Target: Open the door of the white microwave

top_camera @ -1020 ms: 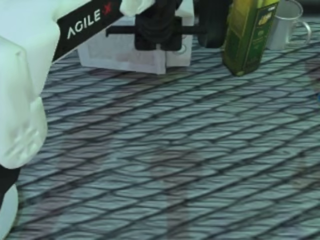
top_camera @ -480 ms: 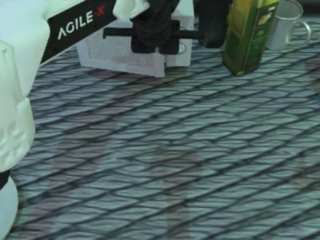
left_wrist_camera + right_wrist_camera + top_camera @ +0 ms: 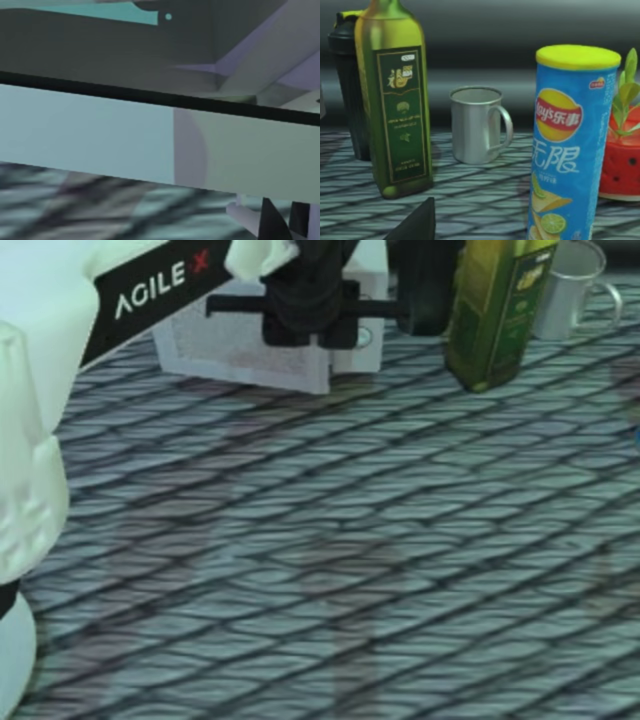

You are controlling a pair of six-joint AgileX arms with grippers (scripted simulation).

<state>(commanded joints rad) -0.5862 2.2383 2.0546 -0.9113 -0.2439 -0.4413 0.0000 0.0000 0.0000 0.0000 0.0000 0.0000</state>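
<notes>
the white microwave (image 3: pixel 270 340) sits at the tabletop (image 3: pixel 350 570) far edge, the door (image 3: pixel 245 350) slightly ajar. my left pincer (image 3: pixel 305 325), over the door, has stopped moving; finger state: cannot tell. opening begun.

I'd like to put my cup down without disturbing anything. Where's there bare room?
The whole patterned table in front of the white microwave and olive oil bottle is bare. The back edge is crowded: left gripper, dark shaker, metal mug.
</notes>
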